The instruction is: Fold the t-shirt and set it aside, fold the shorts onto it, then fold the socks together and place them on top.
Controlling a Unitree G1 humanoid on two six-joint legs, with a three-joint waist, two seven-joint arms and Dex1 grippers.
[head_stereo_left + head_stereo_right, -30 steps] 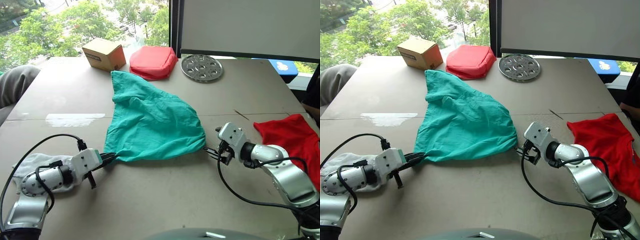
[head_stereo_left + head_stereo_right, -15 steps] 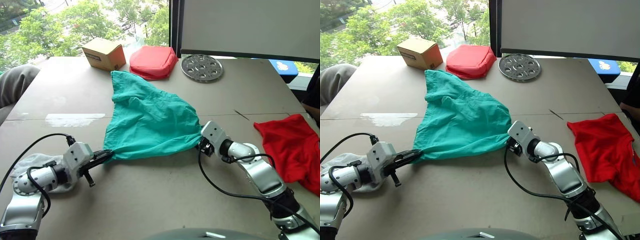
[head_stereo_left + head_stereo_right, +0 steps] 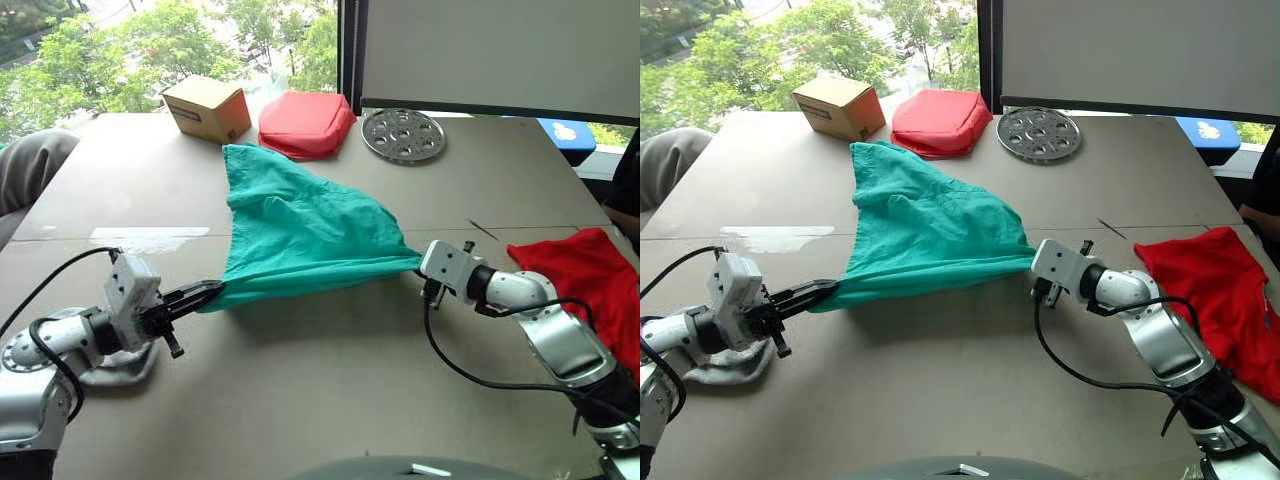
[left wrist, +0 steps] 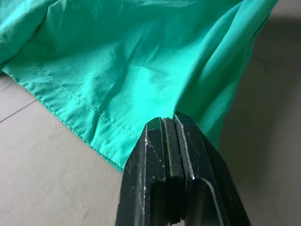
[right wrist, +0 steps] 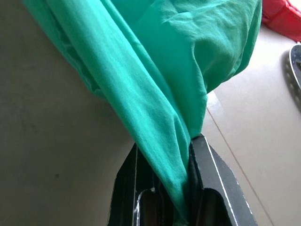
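The teal shorts [image 3: 300,235] lie mid-table, their near edge lifted and pulled taut between my two grippers. My left gripper [image 3: 210,292] is shut on the near left corner, the hem pinched between its fingertips [image 4: 162,129]. On the near right corner my right gripper [image 3: 420,268] is shut, with cloth bunched between its fingers [image 5: 200,155]. The far end of the shorts rests on the table. The red t-shirt [image 3: 580,280] lies crumpled by the right edge, beyond my right arm. A light grey sock [image 3: 725,362] lies under my left forearm, partly hidden.
At the far edge stand a cardboard box [image 3: 207,107], a puffy red cushion [image 3: 305,122] and a round perforated metal disc [image 3: 403,134]. A person's grey sleeve [image 3: 30,165] shows at the far left. The table [image 3: 330,390] is bare in front of the shorts.
My right gripper moved in to the shorts' near right corner and shut on it. My left gripper moved up, and the near edge now hangs taut off the table.
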